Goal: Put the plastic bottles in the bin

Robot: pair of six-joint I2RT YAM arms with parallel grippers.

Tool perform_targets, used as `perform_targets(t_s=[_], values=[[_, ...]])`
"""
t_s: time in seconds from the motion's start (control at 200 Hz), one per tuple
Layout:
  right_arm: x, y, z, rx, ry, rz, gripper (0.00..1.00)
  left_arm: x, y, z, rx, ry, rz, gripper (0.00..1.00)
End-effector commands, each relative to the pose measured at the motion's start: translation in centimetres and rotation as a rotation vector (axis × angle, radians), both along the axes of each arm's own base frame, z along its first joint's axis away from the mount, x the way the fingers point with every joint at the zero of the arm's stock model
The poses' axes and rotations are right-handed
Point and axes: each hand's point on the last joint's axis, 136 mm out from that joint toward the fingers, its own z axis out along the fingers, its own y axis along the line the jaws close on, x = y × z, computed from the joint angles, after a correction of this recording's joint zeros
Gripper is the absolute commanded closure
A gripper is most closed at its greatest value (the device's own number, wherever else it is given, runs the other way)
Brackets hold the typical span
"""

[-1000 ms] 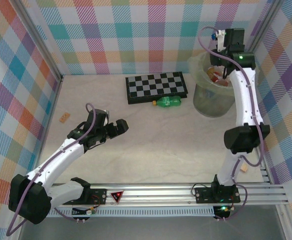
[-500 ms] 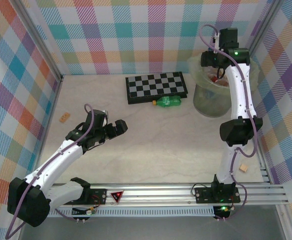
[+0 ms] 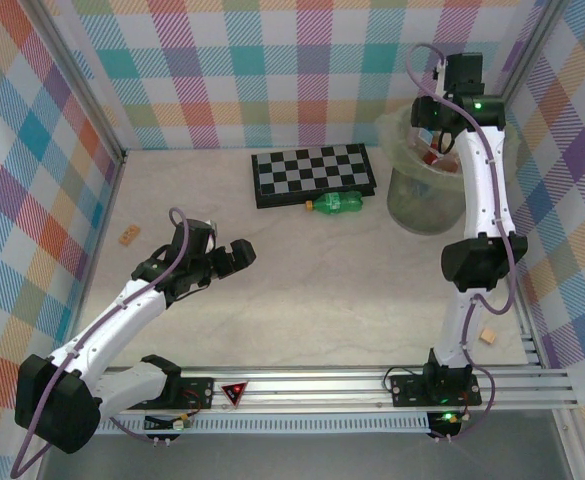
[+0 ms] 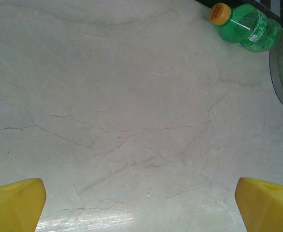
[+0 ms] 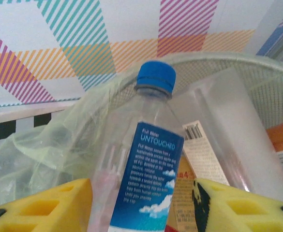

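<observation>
One clear bottle (image 5: 146, 159) with a blue cap sits inside the right gripper (image 5: 141, 188), between its yellow jaws at the lower centre of the right wrist view, cap tilted toward the far rim of the bin (image 5: 238, 60). The jaws stand about as wide as the bottle, and I cannot tell whether they pinch it or have let it go. In the top view this arm reaches over the bin at the upper right, so the step in hand looks like the drop. If the bottle is held, the next move calls for the jaws to part fully so it falls among the bottles already inside. The arm would then need to lift clear of the rim and the green bag (image 5: 44, 145). What seems left on the table is a green bottle (image 3: 335, 204), lying on its side just beside the near edge of the board (image 3: 312, 172) at centre. Being round, it may roll, so a grip across its body would suit. The left gripper (image 4: 141, 208) is wide open and holds nothing, above bare table at left of centre, with that bottle at the upper right of its wrist view. The clear bottle's blue label reads "UNTOUCHED" under a smaller line that looks like "Fiji Water"; the print below is too fine to read. Behind it are a white label with a barcode and an orange one showing a "4".
</observation>
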Motion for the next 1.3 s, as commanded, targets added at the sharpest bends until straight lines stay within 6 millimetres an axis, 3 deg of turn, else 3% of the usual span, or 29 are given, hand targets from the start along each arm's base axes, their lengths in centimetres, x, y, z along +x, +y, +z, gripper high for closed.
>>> perform_targets(t_s=[0.0,0.155,0.355,0.51,0.66,0.915,1.12,1.295], values=[[2.2,-0.1,0.1,0.012,-0.056,-0.002,0.49,0.1,0.3,-0.1,0.000,0.003,0.010,0.00],[3.2,-0.6,-3.1,0.001,0.003,-0.022,0.54,-0.1,0.4,-0.2,0.000,0.004,0.013,0.00],[2.2,-0.7,-6.5,0.025,0.064,-0.046,0.57,-0.3,0.6,-0.2,0.005,0.000,0.018,0.00],[1.6,-0.6,-5.3,0.045,0.043,-0.053,0.58,-0.3,0.6,-0.5,0.009,0.010,0.016,0.00],[-0.1,-0.6,-3.9,0.073,0.043,-0.080,0.59,-0.1,0.4,-0.8,0.000,0.011,0.017,0.00],[-2.5,-0.8,-4.6,0.088,0.068,-0.098,0.60,0.0,0.3,-0.9,0.000,0.013,0.012,0.00],[-2.0,-0.4,-0.4,0.092,-0.005,-0.060,0.55,-0.1,0.3,-0.7,0.000,0.010,0.012,0.00],[-2.7,-0.1,2.3,0.098,-0.052,-0.039,0.48,-0.1,0.3,-0.6,-0.003,0.008,0.015,0.00]])
